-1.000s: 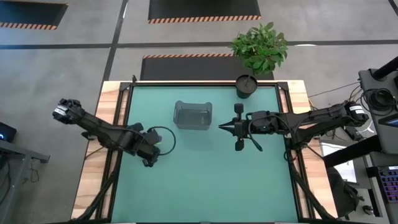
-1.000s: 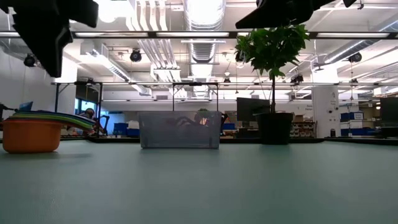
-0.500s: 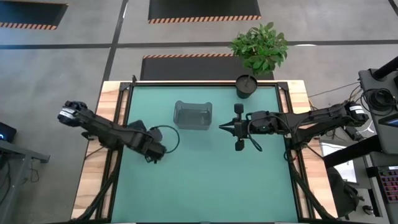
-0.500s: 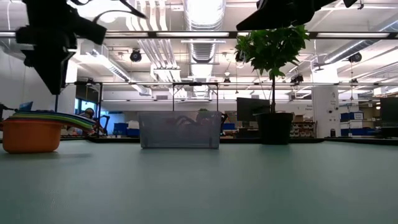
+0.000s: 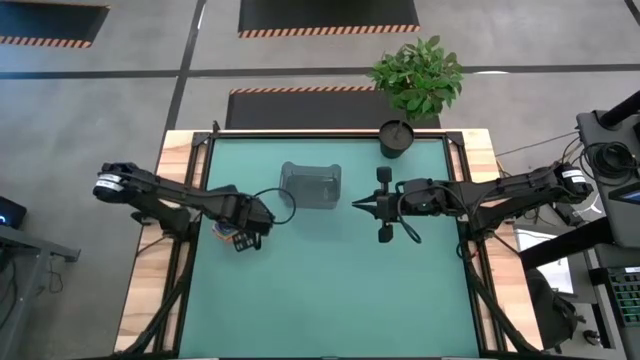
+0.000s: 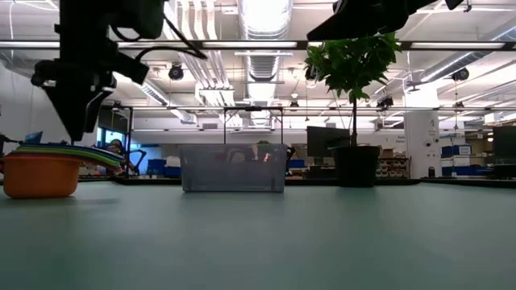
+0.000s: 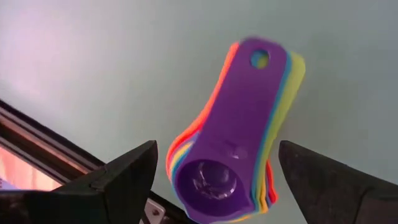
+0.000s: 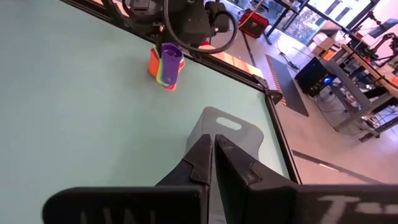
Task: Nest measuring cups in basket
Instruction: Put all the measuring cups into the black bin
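The measuring cups (image 7: 233, 134) sit nested in one stack on the green table, purple innermost and orange outermost, with their flat handles fanned together. The stack also shows in the low view (image 6: 40, 173), the high view (image 5: 225, 232) and the right wrist view (image 8: 166, 65). My left gripper (image 7: 217, 149) hangs open above the stack, one finger on either side and touching nothing. The grey translucent basket (image 5: 310, 185) stands farther back, near the table's middle. My right gripper (image 5: 360, 205) is shut and empty, held above the table just right of the basket and pointing at it.
A black round pot with a green plant (image 5: 397, 138) stands at the table's far edge, right of the basket. The black table frame (image 5: 200, 175) runs close to the stack on the left. Bare green table lies toward the near edge.
My left gripper has moved toward the table's far edge and a little to the right, and now hangs over the stack of cups. The stack, the basket and my right arm have stayed where they were.
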Controlling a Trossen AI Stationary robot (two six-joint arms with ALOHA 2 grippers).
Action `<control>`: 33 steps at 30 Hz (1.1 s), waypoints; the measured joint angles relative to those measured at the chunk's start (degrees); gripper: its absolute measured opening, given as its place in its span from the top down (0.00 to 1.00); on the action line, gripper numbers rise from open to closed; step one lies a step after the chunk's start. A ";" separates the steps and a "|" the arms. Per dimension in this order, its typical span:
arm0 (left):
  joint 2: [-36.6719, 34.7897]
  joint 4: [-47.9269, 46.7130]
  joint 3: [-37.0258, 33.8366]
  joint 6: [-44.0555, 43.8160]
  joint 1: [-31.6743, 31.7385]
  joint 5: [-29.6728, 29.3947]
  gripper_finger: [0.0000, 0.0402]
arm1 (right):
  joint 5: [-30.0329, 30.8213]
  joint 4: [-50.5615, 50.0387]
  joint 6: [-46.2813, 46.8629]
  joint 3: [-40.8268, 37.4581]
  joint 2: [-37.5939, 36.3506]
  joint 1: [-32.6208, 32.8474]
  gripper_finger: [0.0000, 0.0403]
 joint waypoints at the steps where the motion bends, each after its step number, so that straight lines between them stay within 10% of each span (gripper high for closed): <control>1: -0.05 0.16 -0.62 0.49 0.01 0.65 0.21 | 0.00 -0.13 0.16 0.00 0.00 0.00 0.98; 16: -5.97 -3.41 -3.51 -15.73 -12.50 8.42 0.25 | 0.02 -1.58 0.50 0.00 0.00 -0.15 0.98; 23: -5.11 -1.76 -5.75 -13.52 -24.99 -2.59 0.31 | 0.04 -1.62 0.54 0.00 0.00 -1.28 0.98; 33: -5.09 4.41 -13.77 -15.69 -27.10 -7.73 0.36 | 0.04 -1.95 0.97 0.00 0.00 -1.34 0.98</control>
